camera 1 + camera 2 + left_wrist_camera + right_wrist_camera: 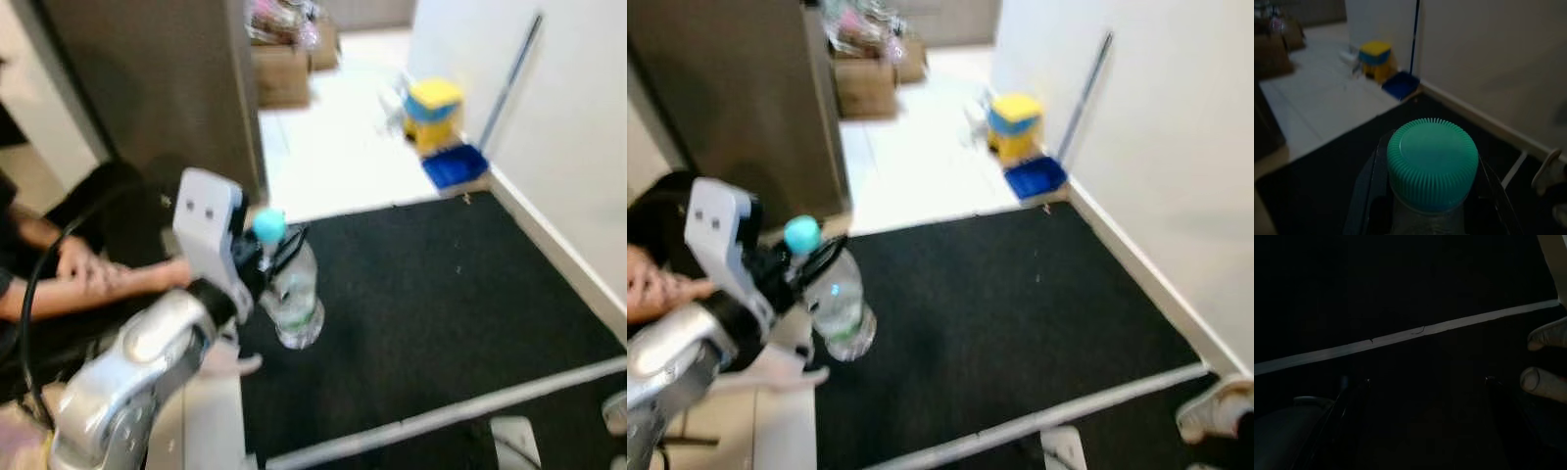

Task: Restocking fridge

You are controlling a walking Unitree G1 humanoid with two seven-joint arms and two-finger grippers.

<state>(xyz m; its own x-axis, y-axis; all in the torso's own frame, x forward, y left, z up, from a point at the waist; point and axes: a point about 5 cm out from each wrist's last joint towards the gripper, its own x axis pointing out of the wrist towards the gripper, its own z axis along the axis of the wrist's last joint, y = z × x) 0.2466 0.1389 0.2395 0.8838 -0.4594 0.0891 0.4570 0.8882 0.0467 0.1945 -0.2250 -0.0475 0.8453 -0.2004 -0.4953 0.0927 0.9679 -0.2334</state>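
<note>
The left gripper (279,264) grasps a clear plastic water bottle (292,294) in the left-centre of the left eye view, its black fingers (294,247) clamped on either side just under the cap. The bottle's long axis runs nearly vertical, leaning slightly, with its teal cap (268,226) pointing up and its rounded base lowest, above a black carpet (441,313). The body is transparent and ribbed, and the cap is a ridged teal screw top.

In the left wrist view, the cap (1432,164) is seen from above, low in the centre of the frame, with fine ridges around its rim and a dark finger at each side.

The head views show the silver left arm (137,372) rising from the lower left. Behind it, at the left edge, are a person's forearm and hand (83,264). A dark tall panel (147,78) stands in the upper left. Beyond the carpet lies a pale tiled floor (333,147) with a yellow and blue container (433,113), a blue tray (455,164) and cardboard boxes (284,69) at the top. A white wall (558,117) runs down the right side. The right eye view adds a shoe (1215,406) in the lower right corner.

The right wrist view is very dark. A pale strip (1400,338) crosses it, and the right gripper (1427,396) has its two fingertips set well apart, released and empty.
</note>
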